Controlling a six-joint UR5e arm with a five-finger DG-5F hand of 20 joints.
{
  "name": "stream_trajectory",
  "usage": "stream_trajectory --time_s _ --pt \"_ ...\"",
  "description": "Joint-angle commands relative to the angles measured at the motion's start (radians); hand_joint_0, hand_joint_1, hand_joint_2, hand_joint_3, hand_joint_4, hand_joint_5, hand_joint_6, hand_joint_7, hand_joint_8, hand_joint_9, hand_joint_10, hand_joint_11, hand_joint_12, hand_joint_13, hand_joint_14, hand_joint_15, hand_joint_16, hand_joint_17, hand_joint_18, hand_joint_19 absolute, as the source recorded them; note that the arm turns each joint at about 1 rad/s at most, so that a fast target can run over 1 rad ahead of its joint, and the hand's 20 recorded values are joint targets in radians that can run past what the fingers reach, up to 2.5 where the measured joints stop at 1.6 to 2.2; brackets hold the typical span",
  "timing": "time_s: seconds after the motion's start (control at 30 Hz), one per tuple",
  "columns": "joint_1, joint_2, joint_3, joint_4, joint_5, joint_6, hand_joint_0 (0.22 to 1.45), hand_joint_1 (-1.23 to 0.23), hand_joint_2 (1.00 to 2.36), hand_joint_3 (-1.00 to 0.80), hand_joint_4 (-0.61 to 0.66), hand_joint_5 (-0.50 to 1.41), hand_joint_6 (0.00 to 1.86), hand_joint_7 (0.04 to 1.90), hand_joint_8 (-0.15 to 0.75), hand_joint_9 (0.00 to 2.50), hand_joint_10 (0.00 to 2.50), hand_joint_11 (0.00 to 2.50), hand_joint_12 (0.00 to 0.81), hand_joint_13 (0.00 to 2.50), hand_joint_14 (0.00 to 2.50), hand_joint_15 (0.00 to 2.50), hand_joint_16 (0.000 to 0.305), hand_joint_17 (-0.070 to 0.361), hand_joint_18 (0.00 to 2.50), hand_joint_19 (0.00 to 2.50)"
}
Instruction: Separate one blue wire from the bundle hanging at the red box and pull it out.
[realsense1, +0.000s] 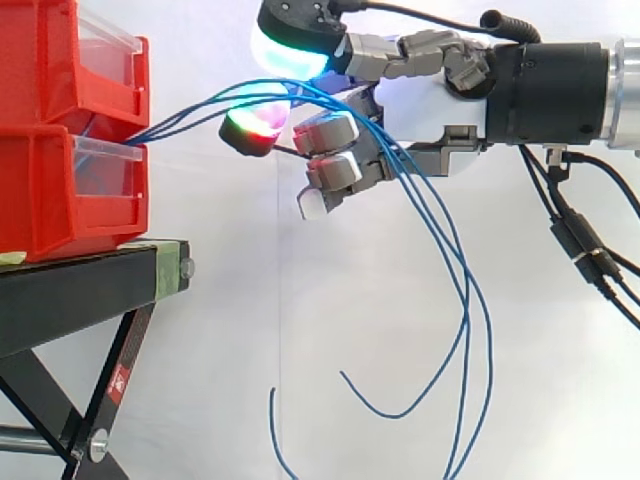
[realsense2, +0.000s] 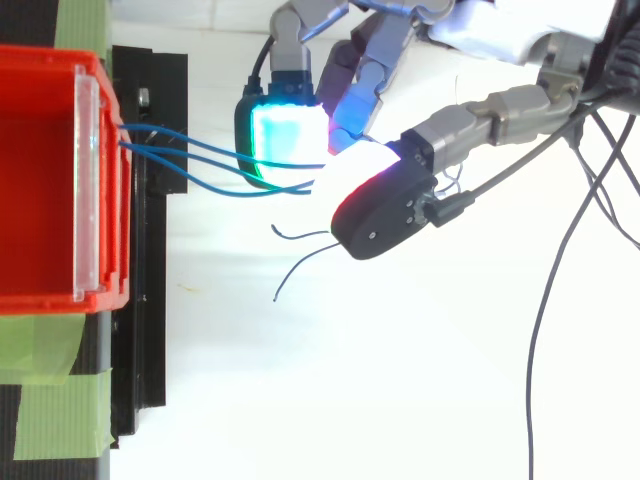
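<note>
Three thin blue wires (realsense1: 190, 115) leave the gap between two stacked red bins (realsense1: 60, 190) and run right. They pass between my hand's red-glowing finger pad (realsense1: 255, 128) below and its cyan-glowing thumb pad (realsense1: 290, 50) above. Then they drape over the curled lower fingers (realsense1: 335, 170) and hang in long loops (realsense1: 465, 330). My hand (realsense1: 420, 110) comes in from the right, level with the bins' front. From above, the wires (realsense2: 190, 160) reach from the bin (realsense2: 40, 180) to under the glowing pads of the hand (realsense2: 480, 110).
The bins stand on a black stand (realsense1: 90, 280) with folding legs, before a white curtain. Loose wire ends (realsense1: 345, 378) dangle below the hand. Green tape (realsense2: 60, 400) marks the stand beside the bin.
</note>
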Motion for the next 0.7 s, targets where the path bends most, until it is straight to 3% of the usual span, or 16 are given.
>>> stream_trajectory --time_s 0.0,0.67 --pt "0.000 -0.002 0.000 0.000 0.002 0.001 0.56 -0.77 1.01 -0.42 0.18 -0.17 0.85 0.99 0.328 1.30 0.01 1.55 0.468 1.29 0.02 1.22 0.052 0.116 0.82 0.67" --pt "0.003 0.000 0.000 -0.002 0.013 0.001 0.59 -0.73 1.02 -0.16 0.06 -0.14 0.89 1.02 0.316 1.43 0.01 1.63 0.450 1.35 0.02 1.24 0.048 0.109 0.90 0.67"
